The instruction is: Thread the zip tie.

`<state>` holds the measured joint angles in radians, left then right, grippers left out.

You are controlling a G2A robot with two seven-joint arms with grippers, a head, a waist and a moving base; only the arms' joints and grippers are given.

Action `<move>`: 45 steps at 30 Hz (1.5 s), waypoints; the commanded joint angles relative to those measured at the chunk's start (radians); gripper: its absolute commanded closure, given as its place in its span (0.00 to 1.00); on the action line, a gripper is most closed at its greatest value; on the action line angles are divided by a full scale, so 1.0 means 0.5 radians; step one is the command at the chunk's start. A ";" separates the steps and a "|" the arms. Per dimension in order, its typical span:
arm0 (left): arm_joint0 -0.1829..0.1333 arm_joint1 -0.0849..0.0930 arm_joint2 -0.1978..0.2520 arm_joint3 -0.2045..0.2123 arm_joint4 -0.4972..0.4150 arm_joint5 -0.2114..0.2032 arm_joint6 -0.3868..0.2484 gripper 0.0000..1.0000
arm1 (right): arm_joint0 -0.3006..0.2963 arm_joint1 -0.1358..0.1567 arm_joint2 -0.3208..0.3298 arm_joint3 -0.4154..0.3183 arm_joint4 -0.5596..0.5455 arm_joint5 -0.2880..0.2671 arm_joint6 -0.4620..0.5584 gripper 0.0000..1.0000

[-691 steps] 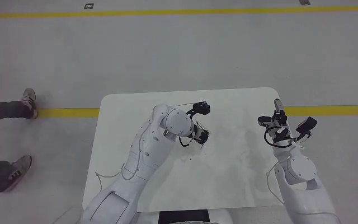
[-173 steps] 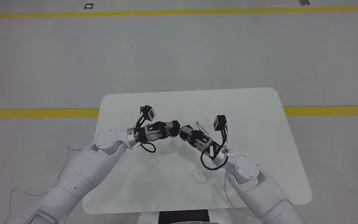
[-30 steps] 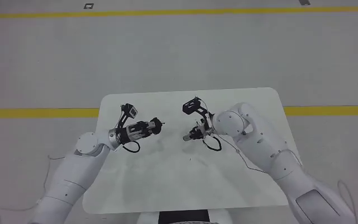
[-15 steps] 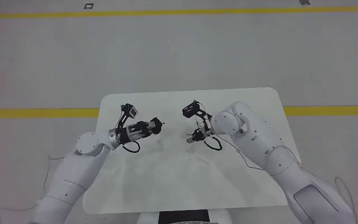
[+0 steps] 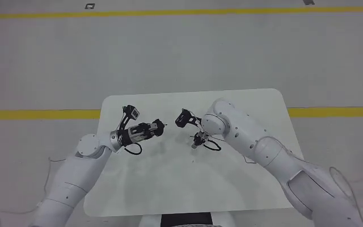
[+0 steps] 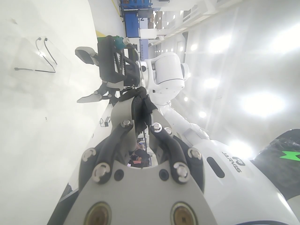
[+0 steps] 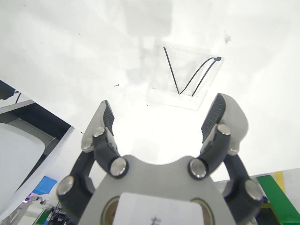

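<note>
1. While the left gripper [image 5: 160, 126] hangs above the table [image 5: 255, 170] at about 10 o'clock from the table's middle, its fingers are pressed together. Some dark frayed material [image 6: 140, 104] sits at the tips, and I cannot tell what it is.
2. The right gripper [image 5: 195, 142] is near the table's middle, at roughly 4 o'clock from the left gripper and apart from it. Its jaws are spread wide and hold nothing.
3. The zip tie [image 7: 172, 71] lies flat on a clear sheet [image 7: 164, 83] on the table, just ahead of the right gripper's open fingertips. It touches neither gripper.
4. Two strands of the tie meet at its small head in a narrow loop. A longer strand bends sharply away from them, so the whole lies in a V.
</note>
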<state>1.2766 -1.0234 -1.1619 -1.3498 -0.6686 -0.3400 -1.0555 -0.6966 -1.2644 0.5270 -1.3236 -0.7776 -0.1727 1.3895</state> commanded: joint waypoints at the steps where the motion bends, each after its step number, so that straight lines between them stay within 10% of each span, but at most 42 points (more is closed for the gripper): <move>1: 0.000 0.000 0.000 0.000 0.000 0.000 0.000 1.00 | 0.000 0.000 0.000 0.000 -0.001 0.000 0.000 0.00; 26: 0.000 0.000 0.000 0.000 0.000 0.000 0.000 1.00 | -0.088 0.029 0.025 -0.104 -0.229 -0.177 -0.141 0.00; 28: 0.000 0.000 0.000 0.000 0.000 0.000 0.000 1.00 | -0.091 0.032 0.032 -0.129 -0.257 -0.171 -0.123 0.53; 31: 0.000 0.000 0.000 0.000 0.000 0.000 0.000 1.00 | -0.095 0.036 0.044 -0.148 -0.292 -0.163 -0.089 0.71; 45: 0.000 0.000 0.000 0.000 0.000 0.000 0.000 1.00 | -0.070 -0.019 0.009 0.073 -0.329 -0.187 -0.157 0.75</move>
<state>1.2766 -1.0234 -1.1619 -1.3498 -0.6686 -0.3400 -1.0555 -0.7322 -1.2711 0.5346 -1.2975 -0.9437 -0.2651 1.3145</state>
